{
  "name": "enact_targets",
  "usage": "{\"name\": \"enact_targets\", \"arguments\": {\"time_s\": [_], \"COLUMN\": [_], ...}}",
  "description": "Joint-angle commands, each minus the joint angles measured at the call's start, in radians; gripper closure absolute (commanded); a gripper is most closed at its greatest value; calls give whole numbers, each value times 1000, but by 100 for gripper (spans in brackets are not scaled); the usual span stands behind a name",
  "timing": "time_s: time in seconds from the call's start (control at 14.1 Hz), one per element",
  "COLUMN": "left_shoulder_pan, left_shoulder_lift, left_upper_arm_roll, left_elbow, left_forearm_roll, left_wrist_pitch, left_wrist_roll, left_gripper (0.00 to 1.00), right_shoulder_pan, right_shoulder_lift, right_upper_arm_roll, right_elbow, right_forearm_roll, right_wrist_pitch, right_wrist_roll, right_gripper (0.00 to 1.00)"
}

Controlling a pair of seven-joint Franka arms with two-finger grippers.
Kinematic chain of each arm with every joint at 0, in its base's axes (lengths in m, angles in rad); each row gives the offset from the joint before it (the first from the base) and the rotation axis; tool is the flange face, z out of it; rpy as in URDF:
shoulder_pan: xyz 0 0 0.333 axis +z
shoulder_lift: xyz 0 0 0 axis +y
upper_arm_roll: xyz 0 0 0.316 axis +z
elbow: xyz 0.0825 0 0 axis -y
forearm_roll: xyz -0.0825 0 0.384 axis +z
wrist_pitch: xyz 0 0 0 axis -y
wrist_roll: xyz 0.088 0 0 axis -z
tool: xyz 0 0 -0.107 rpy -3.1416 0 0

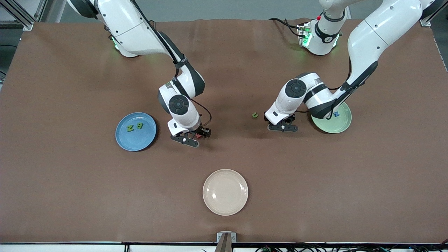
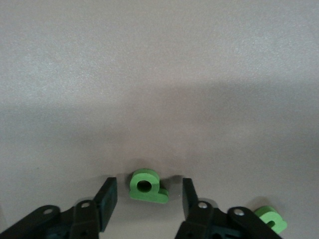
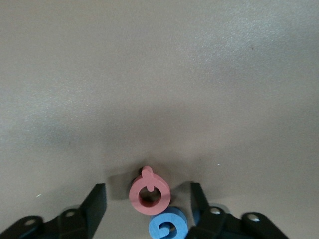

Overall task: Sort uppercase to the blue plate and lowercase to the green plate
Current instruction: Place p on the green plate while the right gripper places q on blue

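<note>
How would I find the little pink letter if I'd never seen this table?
Start at the blue plate, then look beside it, toward the table's middle, where the right gripper reaches down to the brown table. Between its open fingers lies the pink Q, a ring with a small tail. The blue G lies right against it, but the Q is the only pink letter.

Blue G [image 3: 167, 225] crowds pink Q [image 3: 149, 193] — green p [image 2: 147, 186] lies free.

Brown table [image 1: 70, 192]: three plates, loose foam letters.
</note>
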Motion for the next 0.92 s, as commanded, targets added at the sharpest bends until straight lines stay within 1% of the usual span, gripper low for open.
{"name": "enact_targets", "arguments": {"time_s": [0.0,0.14,0.28,0.5,0.71,0.78,0.85], "left_shoulder_pan": [-12,-12,-12,-13,-51,-53,-53], "left_shoulder_lift": [21,26,26,28,26,26,26], "left_upper_arm_roll": [6,6,6,15,52,55,55], "left_elbow": [18,19,18,18,27,27,27], "left_forearm_roll": [32,32,32,34,34,34,34], "left_wrist_pitch": [4,4,4,4,5,7,7], "left_wrist_roll": [-34,-34,-35,-35,-38,-43,-58], "left_gripper": [44,46,52,59,64,67,70], "right_shoulder_pan": [13,13,13,11,1,-6,-15], "right_shoulder_lift": [10,14,16,16,10,8,5], "right_upper_arm_roll": [-12,-13,-16,-16,-16,-16,-16], "right_elbow": [8,8,8,5,5,5,5], "right_forearm_roll": [-18,-16,-18,-26,-26,-26,-27], "right_wrist_pitch": [6,6,6,6,-8,-14,-27], "right_wrist_roll": [29,29,29,29,24,21,18], "right_gripper": [32,35,44,64,91,97,99]}}
